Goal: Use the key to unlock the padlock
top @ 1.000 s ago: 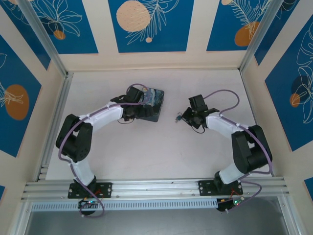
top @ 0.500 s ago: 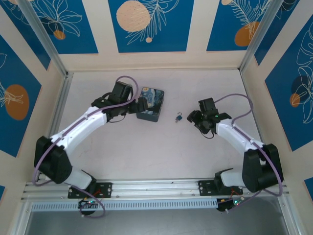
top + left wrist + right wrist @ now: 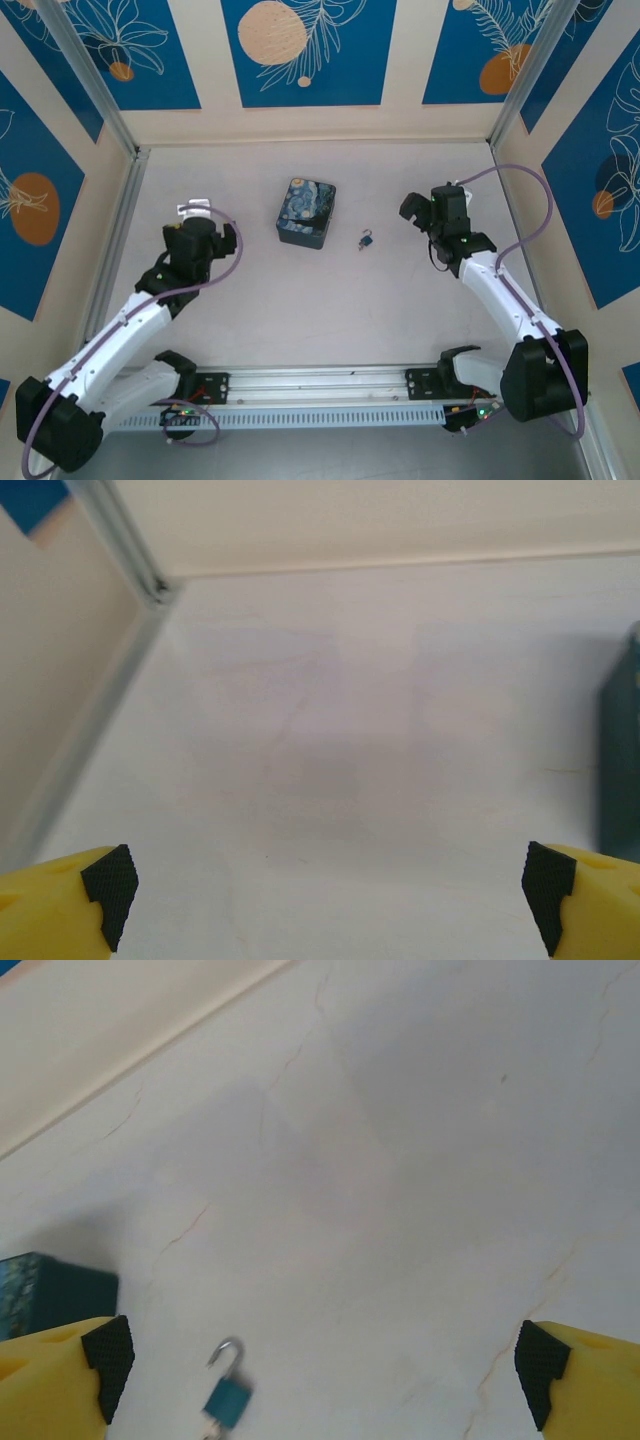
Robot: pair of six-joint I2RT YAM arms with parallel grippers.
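My left end effector (image 3: 203,232) hangs over the left part of the pale, faintly veined bench (image 3: 300,315), near the left wall; in its wrist view (image 3: 325,890) the yellow, black-tipped fingers (image 3: 108,882) stand wide apart with bare bench between them, gripping nothing. To its right, well apart from it, the rectangular blue tin box painted with a starry night (image 3: 305,212) sits flat on the bench with its lid on; its dark teal side shows at the right edge of my left wrist view (image 3: 620,750). Just right of the tin, not touching it, lies the tiny blue-green metal padlock (image 3: 366,240); my right wrist view shows it lying flat (image 3: 226,1395) with its silvery shackle a hook, one end seemingly free of the body. Further right, near the padlock but clear of it, my right end effector (image 3: 422,208) is likewise spread wide and empty (image 3: 322,1360).
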